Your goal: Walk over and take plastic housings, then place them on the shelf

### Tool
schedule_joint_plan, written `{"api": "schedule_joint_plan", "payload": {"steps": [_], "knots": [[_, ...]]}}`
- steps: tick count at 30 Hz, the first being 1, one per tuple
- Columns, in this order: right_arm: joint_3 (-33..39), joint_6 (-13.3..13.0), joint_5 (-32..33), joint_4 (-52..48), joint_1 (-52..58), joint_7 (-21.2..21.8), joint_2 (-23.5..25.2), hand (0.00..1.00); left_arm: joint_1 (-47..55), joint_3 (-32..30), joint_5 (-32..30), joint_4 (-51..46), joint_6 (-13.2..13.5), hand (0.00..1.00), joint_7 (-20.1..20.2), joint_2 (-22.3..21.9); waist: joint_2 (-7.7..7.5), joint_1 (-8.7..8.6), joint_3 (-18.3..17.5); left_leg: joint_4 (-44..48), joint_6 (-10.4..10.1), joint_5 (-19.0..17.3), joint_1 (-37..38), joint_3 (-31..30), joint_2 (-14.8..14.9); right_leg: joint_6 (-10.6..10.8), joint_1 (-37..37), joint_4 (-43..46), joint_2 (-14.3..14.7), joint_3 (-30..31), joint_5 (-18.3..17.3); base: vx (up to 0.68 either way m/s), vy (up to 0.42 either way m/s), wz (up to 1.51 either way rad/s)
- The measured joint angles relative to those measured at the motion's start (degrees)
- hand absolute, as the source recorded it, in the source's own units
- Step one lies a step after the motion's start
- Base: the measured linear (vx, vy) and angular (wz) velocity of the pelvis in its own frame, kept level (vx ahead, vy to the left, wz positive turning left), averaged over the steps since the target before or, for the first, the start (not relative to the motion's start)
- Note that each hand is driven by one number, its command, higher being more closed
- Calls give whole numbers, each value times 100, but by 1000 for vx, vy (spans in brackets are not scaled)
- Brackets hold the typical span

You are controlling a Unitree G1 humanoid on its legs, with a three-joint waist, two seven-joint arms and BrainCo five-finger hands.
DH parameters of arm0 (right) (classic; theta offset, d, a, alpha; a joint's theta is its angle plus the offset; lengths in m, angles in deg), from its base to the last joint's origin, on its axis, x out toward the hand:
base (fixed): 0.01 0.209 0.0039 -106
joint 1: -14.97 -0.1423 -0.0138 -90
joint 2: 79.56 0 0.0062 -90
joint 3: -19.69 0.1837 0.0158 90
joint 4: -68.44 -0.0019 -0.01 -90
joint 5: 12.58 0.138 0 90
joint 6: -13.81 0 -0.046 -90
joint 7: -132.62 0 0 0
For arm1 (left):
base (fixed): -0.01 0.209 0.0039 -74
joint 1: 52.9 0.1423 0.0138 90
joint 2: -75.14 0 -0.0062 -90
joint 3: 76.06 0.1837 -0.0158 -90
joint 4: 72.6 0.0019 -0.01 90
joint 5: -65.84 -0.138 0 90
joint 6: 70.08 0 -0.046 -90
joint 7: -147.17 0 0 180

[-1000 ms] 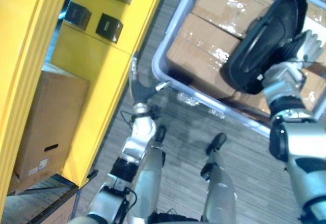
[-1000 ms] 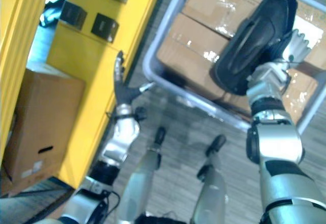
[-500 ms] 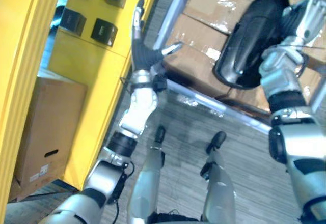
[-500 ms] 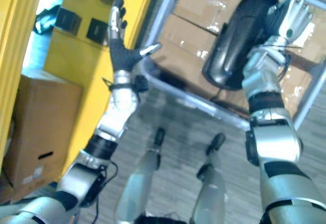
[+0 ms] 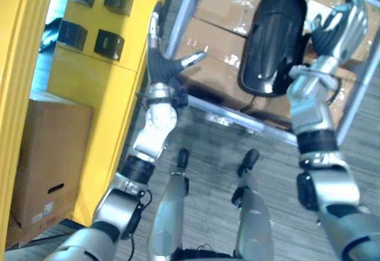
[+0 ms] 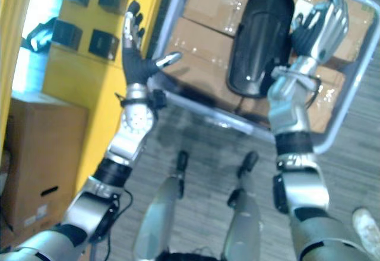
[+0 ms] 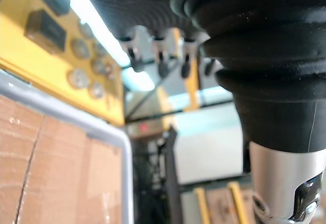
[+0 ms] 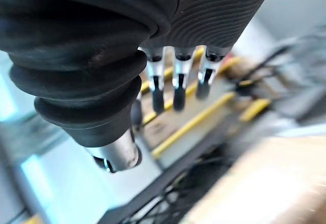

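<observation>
Fingers (image 8: 177,84) of the right hand (image 5: 335,28) are still partly curled, gripping nothing. Those of the left hand (image 5: 161,68) are pointing straight, thumb splayed, and are holding nothing.

So the housing (image 5: 272,35) is sitting in neither of the 2 hands. It is a long black curved shell, lying on the boxes (image 5: 217,12) inside the cart (image 7: 126,183), just beside the right palm. Whether the right thumb is touching its edge, I cannot tell. The left hand is hovering well apart from it, near the cart's rim on the shelf side. The yellow shelf (image 5: 89,83) is standing beyond that hand, carrying 4 black cubes (image 5: 108,43), with a carton (image 5: 50,148) sitting lower down.

The main danger, as I am judging it, is the shell's smooth, rounded back. An open palm pressing against 1 side is likely to shove it across the boxes rather than catch it, and it could be sliding toward the far rim before any grip forms. With only 1 hand near it, a long part like this may be tipping or twisting out of the fingers on the lift. The left hand, reaching across, is risking a knock against the cart rim.
</observation>
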Motion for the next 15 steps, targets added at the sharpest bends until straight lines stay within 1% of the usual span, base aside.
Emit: {"api": "schedule_joint_plan", "payload": {"steps": [1,2,3,5,7,9,10,12,15], "knots": [[40,-34,115,-43,110,-28,138,0,31,-36,-1,-30,0,0,-32,-36,0,-20,0,-17,0,0,13,19,9,0,-2,-3,6,15,0,-18,7,-12],[161,-121,364,-55,282,-102,406,0,60,-83,-3,-55,-3,0,-123,-111,-6,-35,3,-82,-1,1,55,69,25,-4,-12,-15,13,52,2,-16,4,-13],[225,-158,487,-53,347,-113,525,0,74,-99,-3,-56,-3,0,-153,-143,-9,-34,5,-93,-1,1,72,101,38,-11,-15,-28,21,79,7,-18,7,-17],[259,-394,1045,-47,533,-176,816,0,137,-98,-9,-59,-10,0,-212,-197,-10,-75,5,-160,-5,4,115,142,61,-25,-11,-78,46,120,23,-14,10,-12],[281,-529,1425,-35,574,-223,907,0,156,-99,-10,-59,-17,0,-220,-256,-15,-76,5,-176,-15,10,115,142,92,-37,-11,-99,79,120,37,-9,11,-4],[292,-660,1707,58,566,-223,932,0,224,-120,-16,-59,-32,0,-221,-292,-76,-70,-7,-279,-43,34,178,155,103,-39,-2,-113,92,139,38,-4,11,-6],[313,-720,1856,194,536,-222,937,0,281,-193,-18,-59,-48,0,-223,-337,-147,-61,-11,-324,-53,46,226,179,113,-39,10,-119,101,175,38,0,11,-9],[401,-743,2081,333,457,-219,939,0,297,-259,-18,-59,-118,0,-228,-349,-252,-62,-10,-355,-56,49,247,200,119,-39,14,-138,107,204,38,-10,23,-6],[525,-755,2250,463,351,-220,886,0,320,-256,-16,-59,-132,0,-228,-359,-276,-59,-11,-356,-54,51,249,184,113,-39,32,-145,105,202,38,-16,22,2]]}}
